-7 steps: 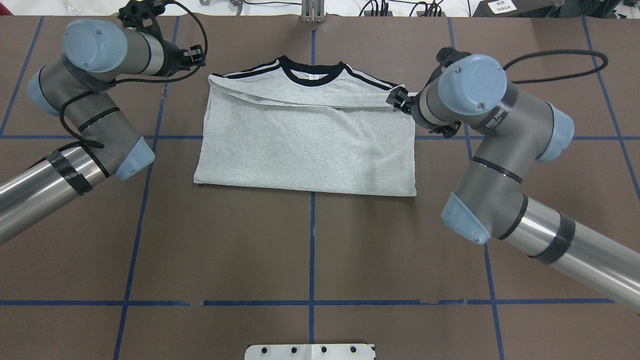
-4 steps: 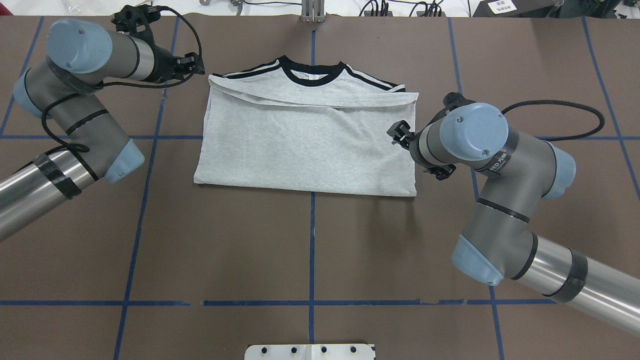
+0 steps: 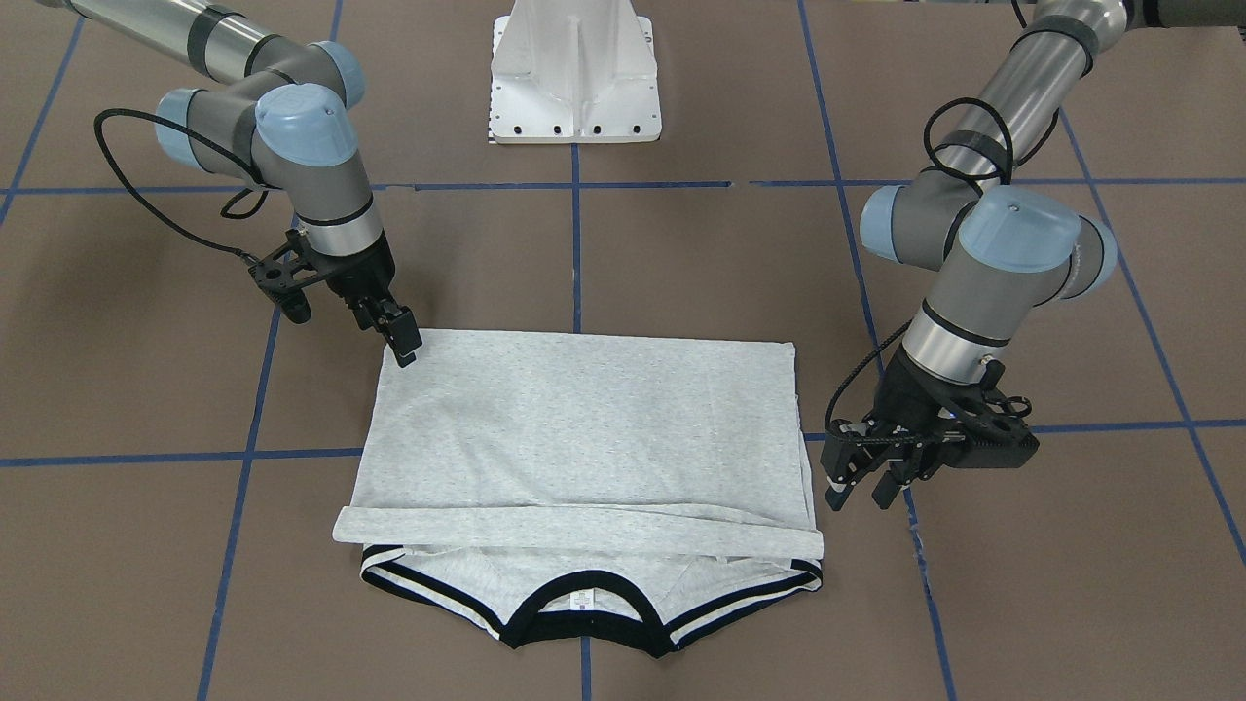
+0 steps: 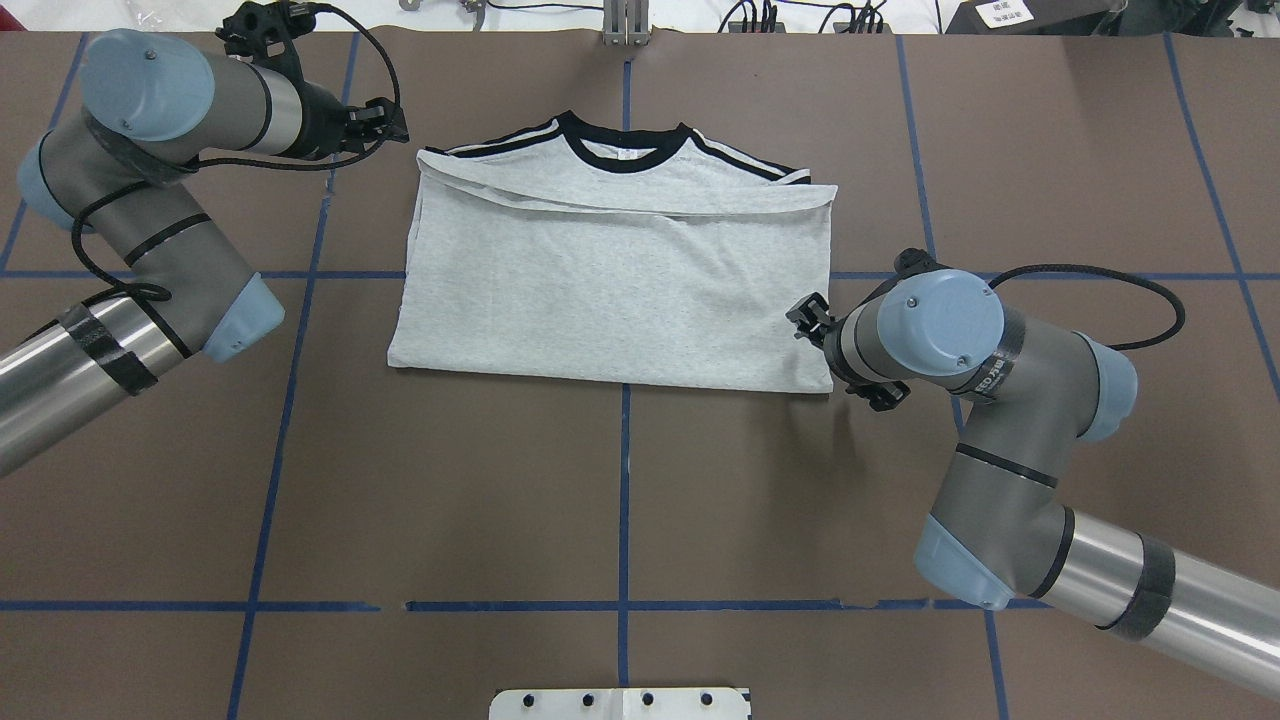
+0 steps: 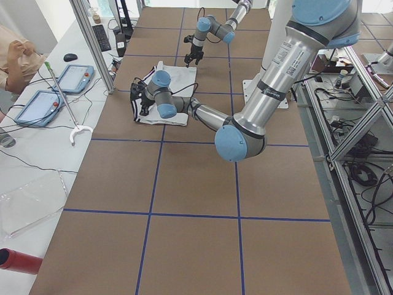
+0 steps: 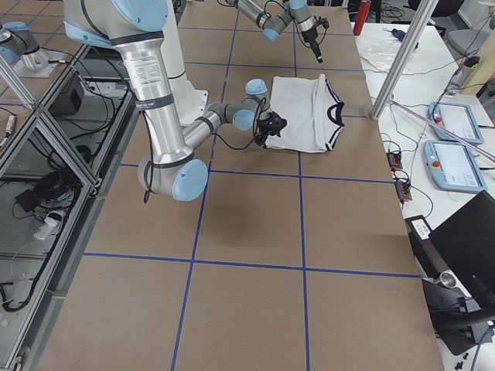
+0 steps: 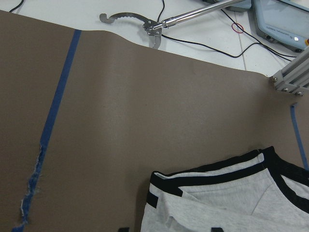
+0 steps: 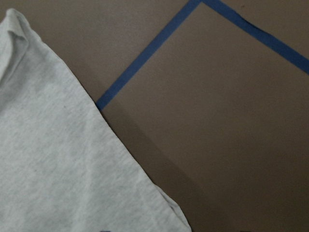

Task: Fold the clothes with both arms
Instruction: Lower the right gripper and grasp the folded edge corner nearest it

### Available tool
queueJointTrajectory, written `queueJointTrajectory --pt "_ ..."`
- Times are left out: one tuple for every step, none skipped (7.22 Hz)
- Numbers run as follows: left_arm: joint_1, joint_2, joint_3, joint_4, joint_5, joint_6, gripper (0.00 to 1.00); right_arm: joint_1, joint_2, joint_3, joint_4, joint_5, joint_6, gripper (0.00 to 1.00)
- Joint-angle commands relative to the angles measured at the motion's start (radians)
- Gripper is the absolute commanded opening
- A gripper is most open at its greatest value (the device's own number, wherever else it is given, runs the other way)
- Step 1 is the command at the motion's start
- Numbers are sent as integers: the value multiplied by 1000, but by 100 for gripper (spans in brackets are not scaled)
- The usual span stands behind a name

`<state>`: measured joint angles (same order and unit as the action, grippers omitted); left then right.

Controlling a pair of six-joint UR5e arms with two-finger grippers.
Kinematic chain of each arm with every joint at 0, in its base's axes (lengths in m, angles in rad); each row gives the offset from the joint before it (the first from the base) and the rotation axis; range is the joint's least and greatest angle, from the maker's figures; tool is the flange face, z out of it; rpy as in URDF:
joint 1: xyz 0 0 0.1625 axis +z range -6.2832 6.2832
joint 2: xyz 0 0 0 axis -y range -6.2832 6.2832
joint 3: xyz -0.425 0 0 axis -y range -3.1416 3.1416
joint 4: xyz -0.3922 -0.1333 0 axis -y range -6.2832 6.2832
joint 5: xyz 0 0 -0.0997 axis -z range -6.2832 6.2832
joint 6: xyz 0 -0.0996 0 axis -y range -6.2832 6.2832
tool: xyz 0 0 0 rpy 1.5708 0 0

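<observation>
Overhead exterior: folded T-shirt (image 4: 610, 290) between left hand (image 4: 385, 118), right hand (image 4: 805, 318)

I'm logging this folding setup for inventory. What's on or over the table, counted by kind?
T-shirt: 1
Robot arms: 2 (left arm, right arm)
Grippers: 2 (left gripper, right gripper)
White base: 1
Total: 6

T-shirt (image 4: 610, 290) heather-grey, black collar, black-striped shoulders; table (image 4: 450, 480) brown, blue grid lines; right arm (image 4: 1000, 490) grey, blue caps.
</observation>
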<state>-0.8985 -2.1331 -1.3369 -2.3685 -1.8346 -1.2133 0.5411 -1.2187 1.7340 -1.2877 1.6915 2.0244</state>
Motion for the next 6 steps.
queueJointTrajectory --pt "-3 1 -1 0 0 0 64 -13 -8 1 -2 1 7 51" --pt "-3 1 -1 0 2 0 64 -12 -21 12 -2 2 5 1" --pt "-3 2 -1 0 2 0 64 -13 -21 27 -4 7 4 0" --pt "-3 7 -1 0 2 0 64 -13 -21 27 -4 7 4 0" --pt "-3 10 -1 -2 2 0 64 -13 -18 30 -2 7 5 0" --pt "-3 13 -1 -2 2 1 64 -13 -19 41 -5 11 5 0"
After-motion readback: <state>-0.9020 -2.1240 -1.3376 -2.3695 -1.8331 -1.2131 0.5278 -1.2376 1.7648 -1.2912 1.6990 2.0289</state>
